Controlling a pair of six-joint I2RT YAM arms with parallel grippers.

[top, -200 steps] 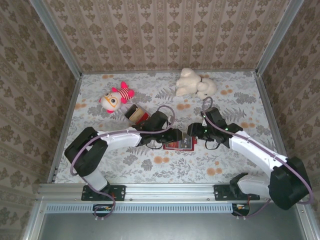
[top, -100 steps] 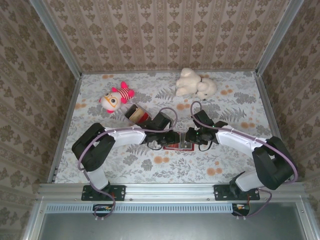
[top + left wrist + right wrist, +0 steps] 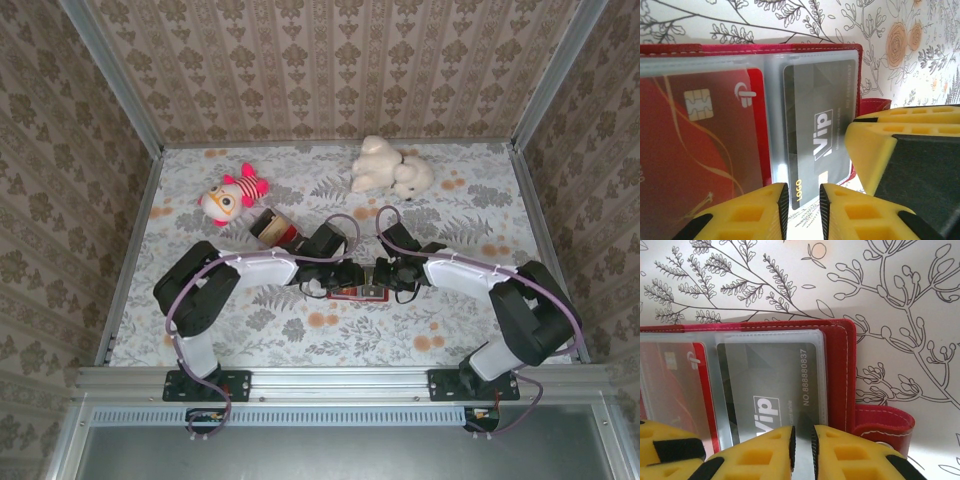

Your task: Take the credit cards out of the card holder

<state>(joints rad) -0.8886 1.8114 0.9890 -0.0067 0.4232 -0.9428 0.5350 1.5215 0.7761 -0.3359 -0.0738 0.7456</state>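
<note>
Two robot arms meet at the middle of a flower-patterned table (image 3: pixel 470 320). Their grippers are nose to nose over the red card holder (image 3: pixel 357 293), which lies open and flat near the table's centre. A second ago the right arm reached in from farther right, and more of the card holder showed. Since then that arm has folded inward and both grippers have drawn close together above the card holder, which has kept its place. Inside, clear pockets hold the credit cards: a red card (image 3: pixel 700 145) with a chip on the left, and a grey card (image 3: pixel 820 125) marked Vip on the right. The left gripper (image 3: pixel 803 194) has narrowed to a thin slit at the grey card's near edge. The right gripper (image 3: pixel 802 432) is narrowed likewise at the same card. Whether either pinches it cannot be told. A pink doll (image 3: pixel 232 196), a white plush toy (image 3: pixel 390 168) and a small brown and red box (image 3: pixel 272 228) sit farther back, unmoved.
</note>
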